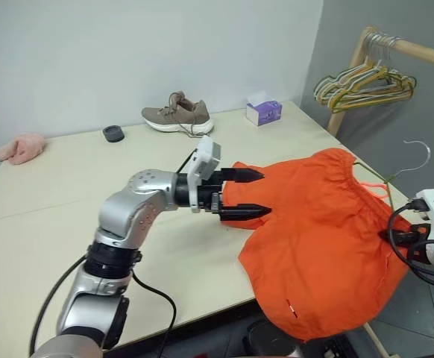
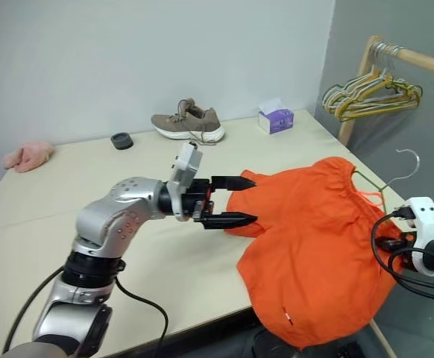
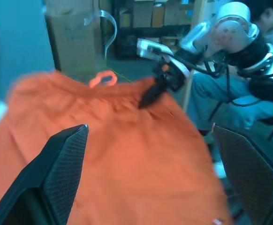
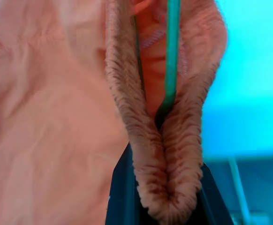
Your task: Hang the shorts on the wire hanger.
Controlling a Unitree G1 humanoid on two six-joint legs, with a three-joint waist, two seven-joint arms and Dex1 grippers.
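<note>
The bright orange shorts [image 1: 321, 239] lie over the table's right front corner, and their lower part hangs past the edge. The wire hanger's hook [image 1: 418, 153] rises beyond the waistband, beside the pink-orange drawstring loop [image 3: 102, 78]. In the right wrist view its green wire [image 4: 170, 70] runs inside the folded waistband. My right gripper [image 1: 392, 237] is shut, pinching the waistband at the shorts' right side. My left gripper [image 1: 264, 193] is open and points level at the shorts' left edge, with nothing between its fingers.
A brown shoe [image 1: 178, 114], a purple tissue box [image 1: 264, 112], a small black round object [image 1: 113, 133] and a pink cloth [image 1: 21, 148] sit along the table's far side. A wooden rack with bunched hangers [image 1: 366, 82] stands at the far right. A seated person [image 3: 268, 28] is behind my right arm.
</note>
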